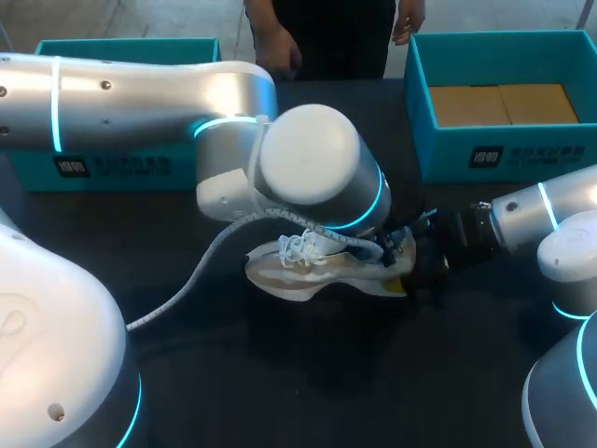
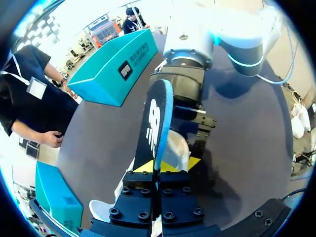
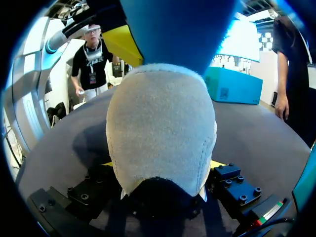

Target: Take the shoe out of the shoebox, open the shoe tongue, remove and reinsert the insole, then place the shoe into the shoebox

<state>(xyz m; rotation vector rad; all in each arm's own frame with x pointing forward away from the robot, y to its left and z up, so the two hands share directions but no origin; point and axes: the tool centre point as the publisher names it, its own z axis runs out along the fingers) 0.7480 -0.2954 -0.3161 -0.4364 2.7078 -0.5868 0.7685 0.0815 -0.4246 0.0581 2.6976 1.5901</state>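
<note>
Closest to the lens, the left arm [image 1: 308, 163] reaches past the middle of the dark table [image 1: 280, 383], its left gripper [image 2: 165, 165] pinched narrowly on the black, blue-edged insole [image 2: 157, 113], which stands on edge above the shoe's heel. Opposite it, the right gripper [image 3: 163, 164] clamps the pale grey heel from both sides. The shoe [image 1: 312, 266], a white and cream trainer with loose white laces, lies near the table's middle, toe toward the robot's left, well apart from the teal shoebox [image 1: 494, 154] at the rear right. The thin insole could buckle or catch on the collar if pushed down off-line, and a hard push might twist the heel out of the right gripper's hold.
</note>
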